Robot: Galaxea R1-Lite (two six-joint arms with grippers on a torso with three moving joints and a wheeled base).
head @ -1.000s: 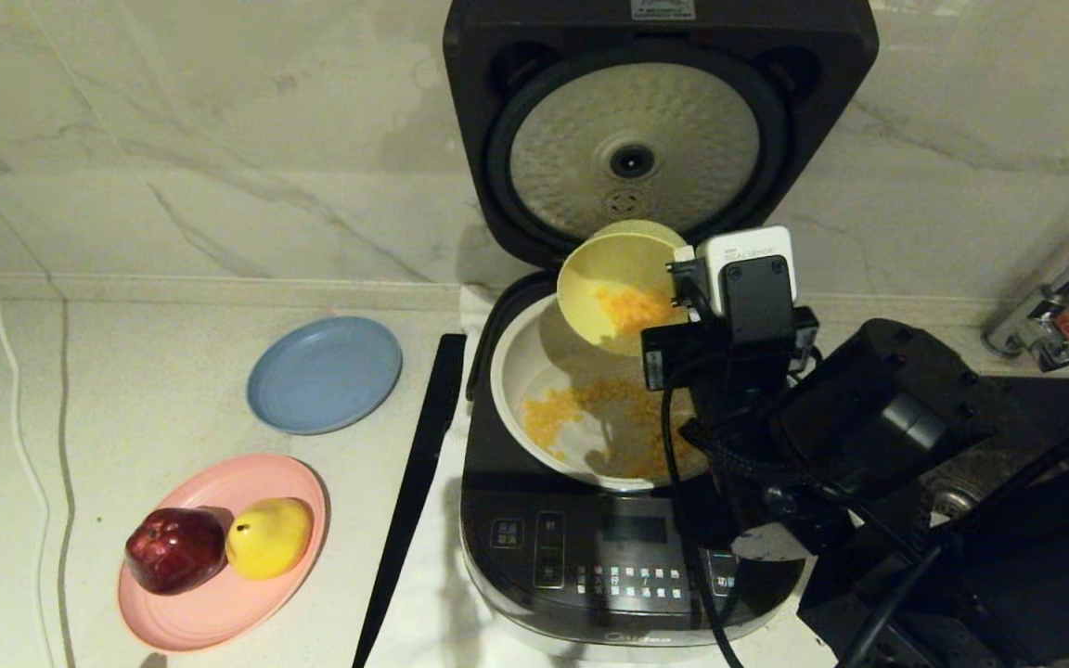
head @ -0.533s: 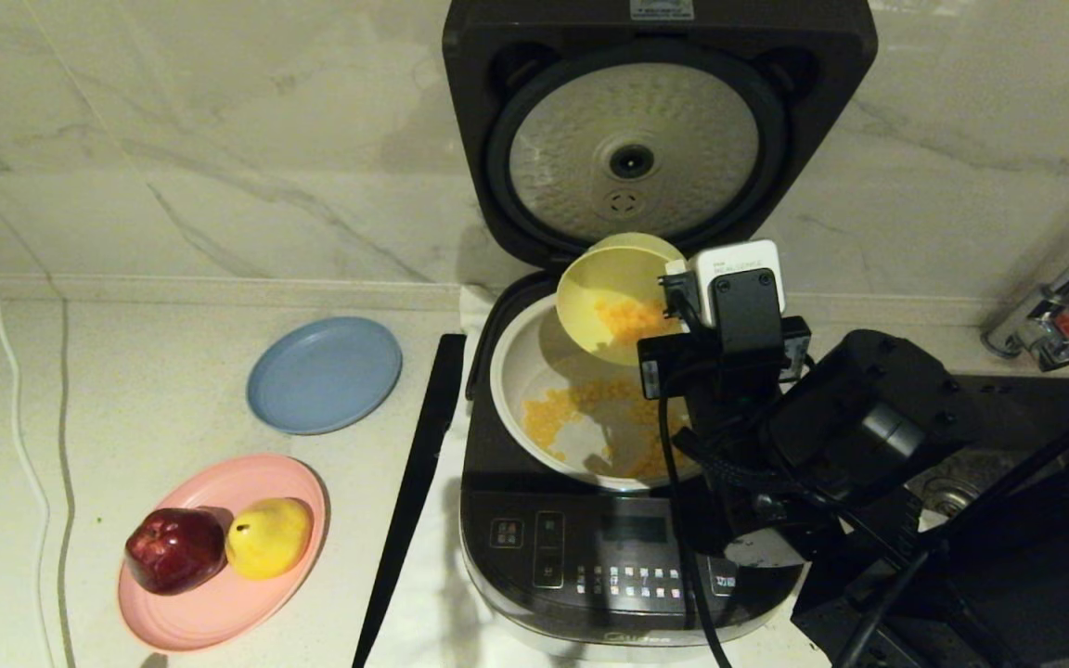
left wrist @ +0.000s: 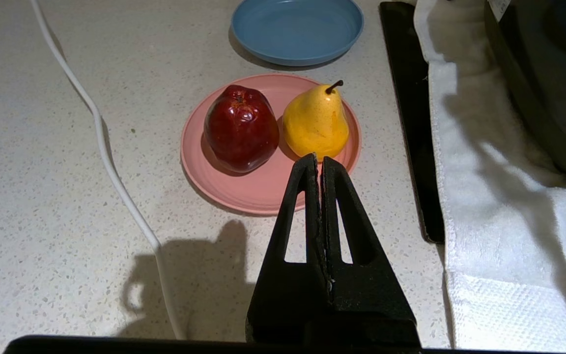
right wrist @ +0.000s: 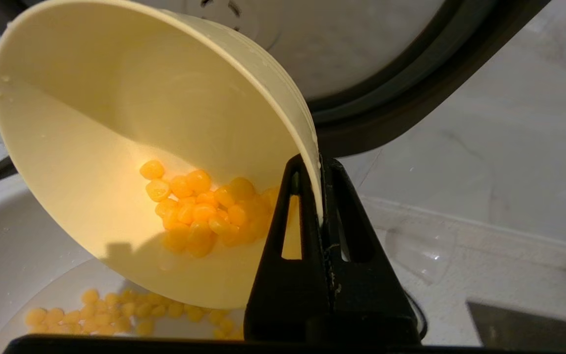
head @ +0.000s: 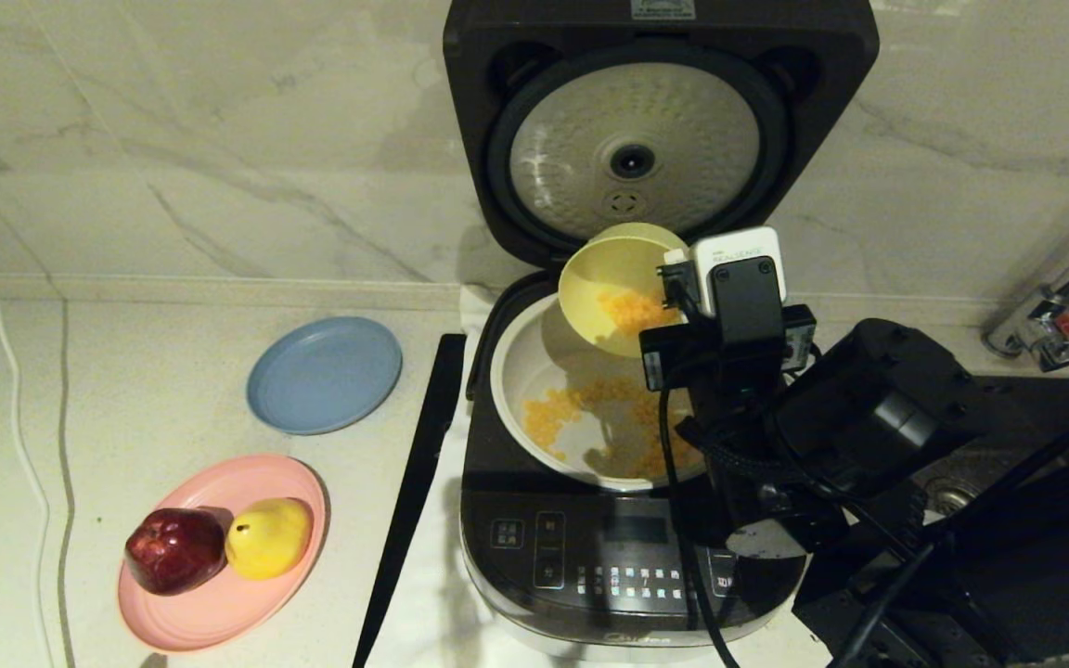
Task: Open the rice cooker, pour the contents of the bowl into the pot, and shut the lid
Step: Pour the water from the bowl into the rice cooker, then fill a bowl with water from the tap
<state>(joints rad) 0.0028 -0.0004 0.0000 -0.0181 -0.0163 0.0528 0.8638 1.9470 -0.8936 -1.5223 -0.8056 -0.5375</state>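
Note:
The rice cooker (head: 627, 547) stands open, its lid (head: 637, 148) upright against the wall with the dimpled silver plate facing me. My right gripper (right wrist: 318, 164) is shut on the rim of the pale yellow bowl (right wrist: 116, 98), holding it tilted over the cream-white pot (head: 521, 357). A small heap of yellow kernels (right wrist: 199, 211) still clings inside the bowl. More kernels (head: 553, 417) lie scattered on the pot's bottom. My left gripper (left wrist: 319, 160) is shut and empty, parked low over the counter near the pink plate; the head view does not show it.
Left of the cooker lie a blue plate (head: 324, 374) and a pink plate (head: 219, 603) with a red apple (head: 174, 549) and a yellow pear (head: 267, 536). A black strip (head: 414, 482), a white towel (left wrist: 484, 196) and a white cable (head: 10, 371) lie nearby. A faucet (head: 1054, 306) stands far right.
The right gripper stayed almost in place with the tilted bowl. The left arm has not moved.

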